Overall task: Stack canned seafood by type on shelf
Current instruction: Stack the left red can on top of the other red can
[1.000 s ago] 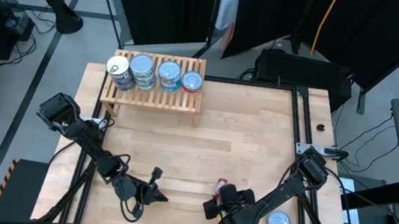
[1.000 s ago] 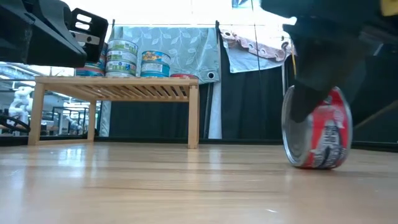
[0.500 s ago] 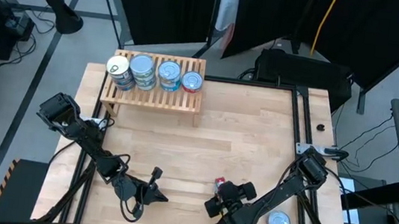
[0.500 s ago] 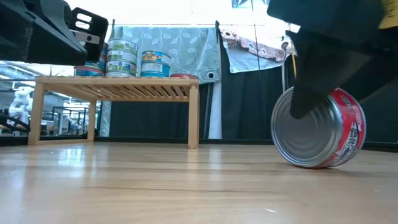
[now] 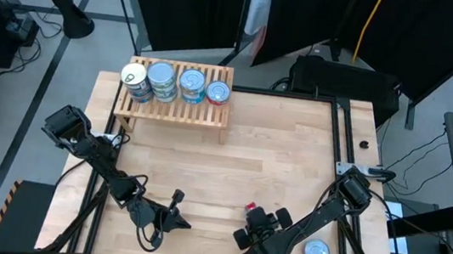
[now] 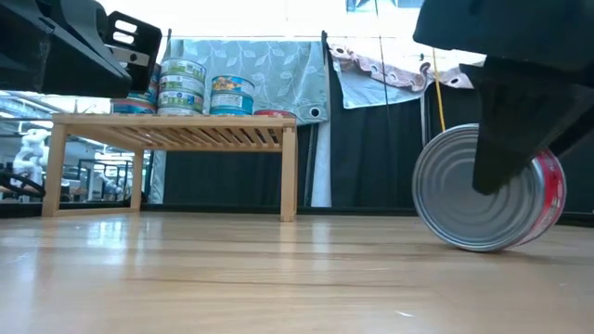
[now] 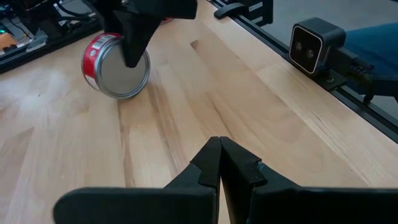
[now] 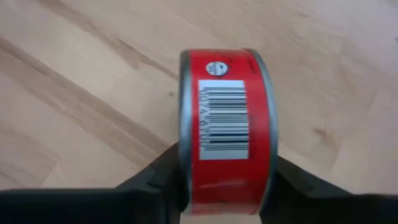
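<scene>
Since the earlier frames, I see the red-labelled tin [image 6: 483,190] turn: its silver end then faced partly aside in the low view and now faces the camera almost squarely, with only a strip of red label left at its edge, and the dark finger [image 6: 510,130] still crosses its face. My right gripper [image 8: 225,171] is at the near edge of the table [image 5: 275,150], and its wrist view shows one finger pressed on each flat end of the tin, which stands on its rim with the barcode uppermost, so the jaws are clamped on it; from above the arm covers nearly all of the tin, leaving a red sliver. My left gripper [image 7: 219,163] hovers low over bare wood at the near left, fingers together and holding nothing. A silver-topped tin [image 5: 316,253] lies flat near the front right corner, just beside the right arm. At the far left the shelf [image 5: 175,107] carries four groups of tins [image 5: 162,80] in a row; in the low view a dark arm part cuts off the leftmost, and I cannot read labels or count layers with certainty. Between the shelf and both grippers the tabletop lies open, while the held tin sits close to the front edge.
</scene>
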Controlling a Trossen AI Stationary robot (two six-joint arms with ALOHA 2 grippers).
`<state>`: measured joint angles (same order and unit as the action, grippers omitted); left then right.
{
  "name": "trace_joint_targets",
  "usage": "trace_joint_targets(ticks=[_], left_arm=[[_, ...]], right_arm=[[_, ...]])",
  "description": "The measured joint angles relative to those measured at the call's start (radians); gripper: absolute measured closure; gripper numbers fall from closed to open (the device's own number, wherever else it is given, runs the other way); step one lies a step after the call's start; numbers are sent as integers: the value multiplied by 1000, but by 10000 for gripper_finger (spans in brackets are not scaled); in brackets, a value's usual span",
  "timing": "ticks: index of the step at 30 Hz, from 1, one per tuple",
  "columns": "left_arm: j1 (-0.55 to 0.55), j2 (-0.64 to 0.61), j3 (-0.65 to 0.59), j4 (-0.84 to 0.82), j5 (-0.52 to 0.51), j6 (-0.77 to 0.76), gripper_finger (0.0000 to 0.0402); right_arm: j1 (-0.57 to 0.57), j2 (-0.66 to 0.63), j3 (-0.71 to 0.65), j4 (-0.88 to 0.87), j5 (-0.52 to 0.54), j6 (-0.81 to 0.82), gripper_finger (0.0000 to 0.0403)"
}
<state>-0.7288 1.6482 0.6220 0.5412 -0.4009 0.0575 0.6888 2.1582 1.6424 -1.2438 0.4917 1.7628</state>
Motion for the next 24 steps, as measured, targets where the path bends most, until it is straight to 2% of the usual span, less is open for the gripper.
trace_joint_targets(ticks=[5,10,13,16,20,24], left_arm=[[0,0,0,0,-1,-2,391],[0,0,0,3,-1,-2,391],[0,0,0,8,-1,1,391],[0,0,0,12,-1,1,391],[0,0,0,15,-1,1,391],[-7,0,0,17,0,1,391]], right_arm=[[-1,-2,4,10,0,-31,283],[-7,-2,69,-5,8,-85,260],[-25,-2,140,-42,58,-151,256],[-55,-2,229,-97,135,-239,269],[-113,-2,374,-192,298,-405,285],[-185,-2,518,-249,463,-610,278]])
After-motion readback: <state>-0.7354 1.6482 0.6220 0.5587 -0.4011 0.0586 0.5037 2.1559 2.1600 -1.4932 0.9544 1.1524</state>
